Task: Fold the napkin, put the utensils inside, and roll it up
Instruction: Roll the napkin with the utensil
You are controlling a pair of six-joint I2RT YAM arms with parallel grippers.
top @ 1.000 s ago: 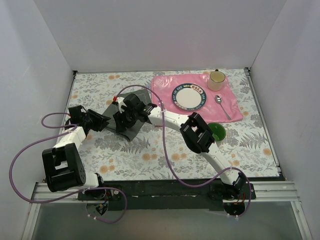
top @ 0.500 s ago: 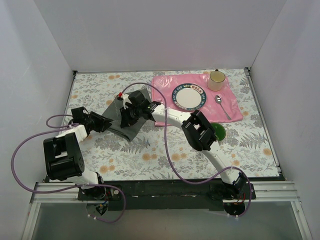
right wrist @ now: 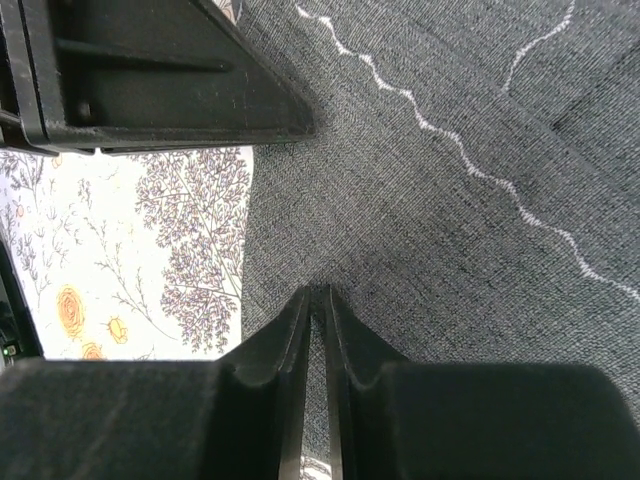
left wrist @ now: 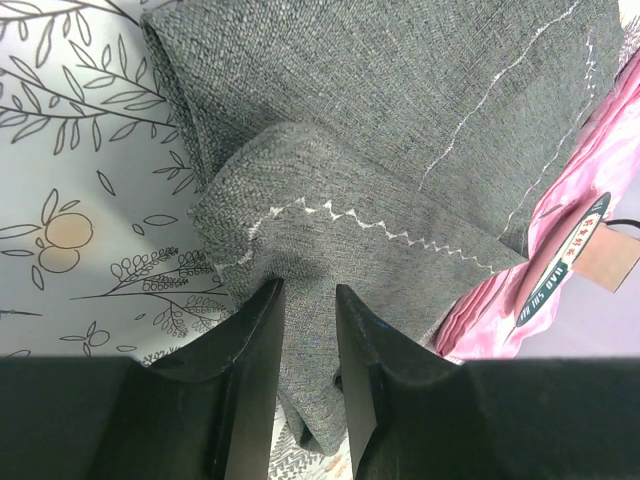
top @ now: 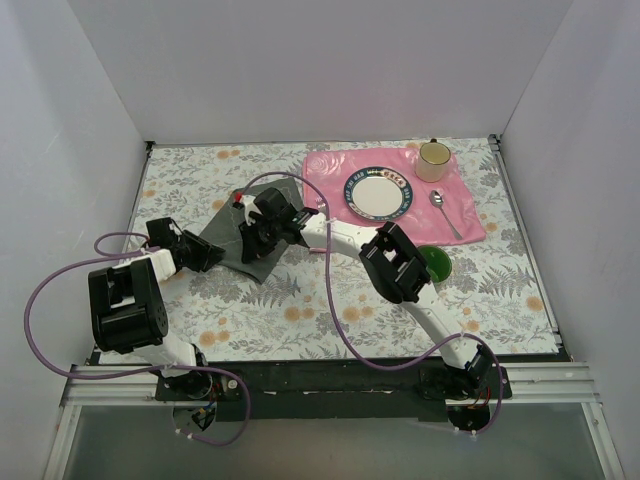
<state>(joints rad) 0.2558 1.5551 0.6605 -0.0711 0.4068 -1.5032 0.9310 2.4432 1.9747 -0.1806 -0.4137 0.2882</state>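
Observation:
The dark grey napkin lies creased on the floral table, left of the pink mat. It fills the left wrist view and the right wrist view. My left gripper is at its near-left edge; a bunched fold runs between the narrowly parted fingers. My right gripper is over the napkin's middle, its fingers pinched on a ridge of cloth. A spoon lies on the pink mat's right part, far from both grippers.
The pink mat holds a plate and a cup. A green bowl sits by the right arm's forearm. A black part shows close above the cloth in the right wrist view. White walls enclose the table.
The left arm has come down toward the napkin's left edge. The right gripper stayed on the cloth, shifting slightly. The napkin now lies lower and flatter.

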